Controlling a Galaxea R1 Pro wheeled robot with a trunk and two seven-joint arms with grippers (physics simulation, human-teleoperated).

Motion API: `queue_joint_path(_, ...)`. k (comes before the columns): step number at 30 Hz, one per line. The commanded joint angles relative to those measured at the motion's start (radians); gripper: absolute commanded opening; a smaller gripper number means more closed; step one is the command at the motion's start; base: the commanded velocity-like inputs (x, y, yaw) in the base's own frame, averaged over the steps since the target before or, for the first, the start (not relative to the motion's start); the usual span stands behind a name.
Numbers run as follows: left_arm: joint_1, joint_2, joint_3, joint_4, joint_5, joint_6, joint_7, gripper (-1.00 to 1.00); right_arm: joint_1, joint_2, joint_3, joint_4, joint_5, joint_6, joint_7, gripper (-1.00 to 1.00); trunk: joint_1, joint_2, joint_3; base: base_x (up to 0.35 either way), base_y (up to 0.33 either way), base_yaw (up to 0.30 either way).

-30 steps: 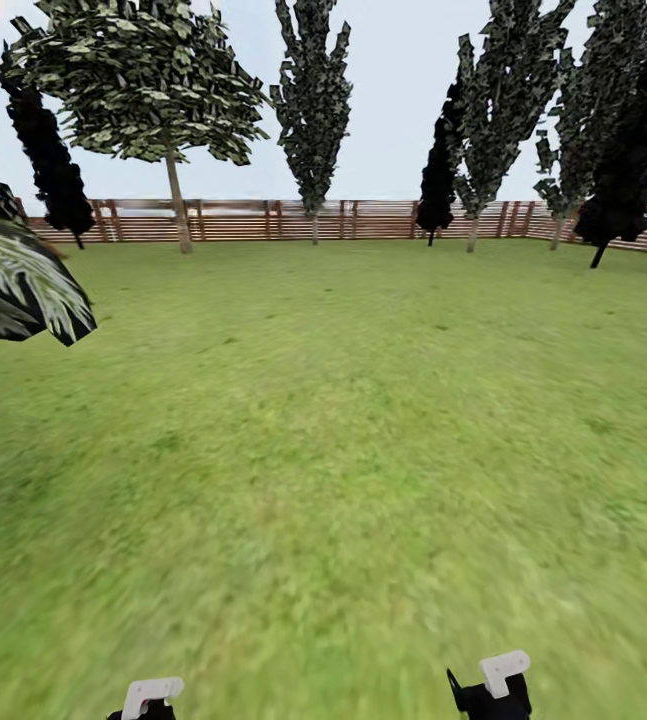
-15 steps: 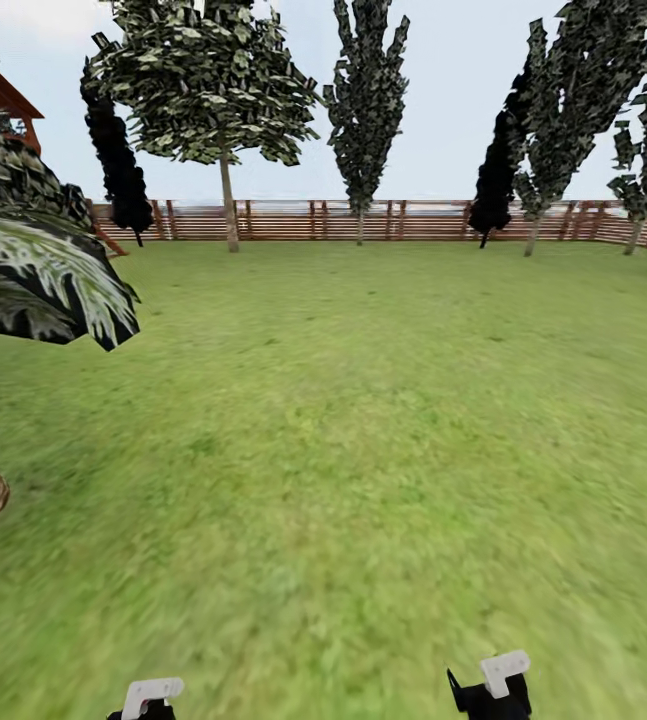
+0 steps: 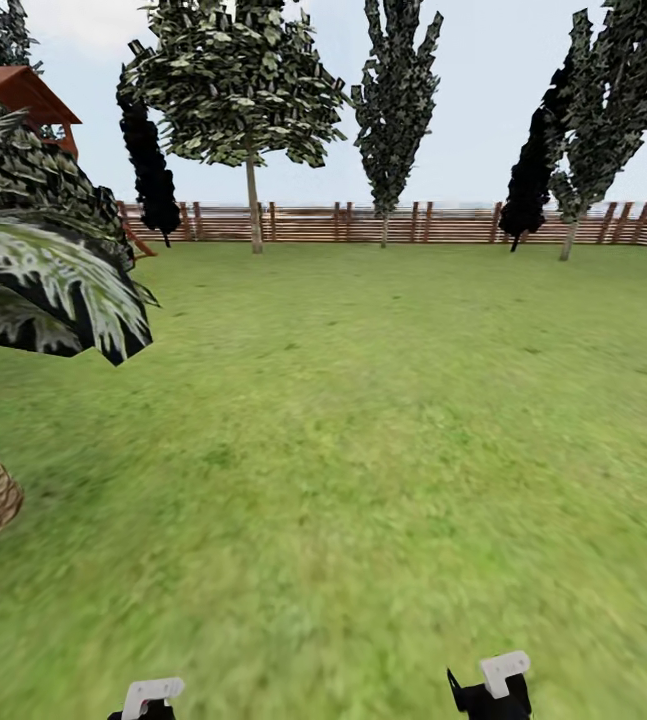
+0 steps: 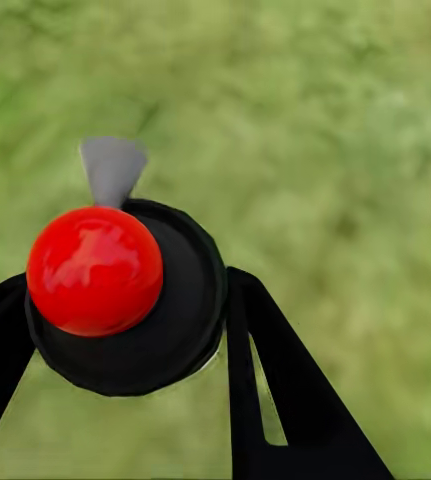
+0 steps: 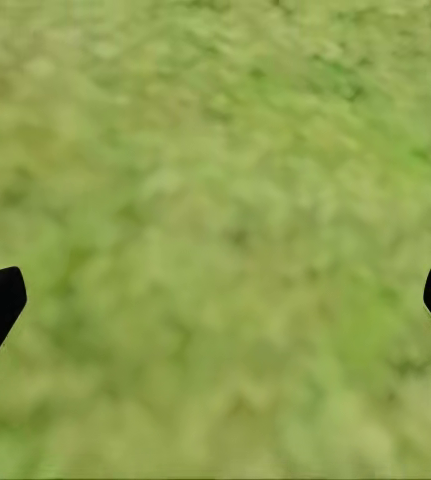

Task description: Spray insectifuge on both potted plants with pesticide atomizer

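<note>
Two grippers hang over bare lawn point(image 3: 363, 450): the left gripper point(image 4: 115, 330) is clamped on the atomizer point(image 4: 125, 295), whose red cap and black collar sit between its fingers with a grey nozzle pointing out over the grass, while the right gripper point(image 5: 215, 300) is spread wide and empty. With the sprayer in hand, I judge the pickup done and the robot on its way to the plants. Ahead are a fence point(image 3: 383, 222), trees and a big dark-leaved palm point(image 3: 43, 270), so the next move calls for finding the small grey pots.
</note>
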Motion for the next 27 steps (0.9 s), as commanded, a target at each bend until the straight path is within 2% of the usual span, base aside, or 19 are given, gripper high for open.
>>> queue_joint_path(1,-0.001,0.0,0.006,0.001,0.008,-0.001,-0.01,-1.0,-0.001,0.0,-0.008,0.001,0.003,-0.004,0.006,1.0,0.0,0.0,-0.001,0.341,0.0,0.002)
queue_joint_path(27,-0.001,0.0,0.006,0.001,0.008,0.0,-0.01,-1.0,-0.001,0.0,-0.008,0.001,0.003,-0.004,0.006,1.0,0.0,0.0,-0.001,0.341,0.0,0.0)
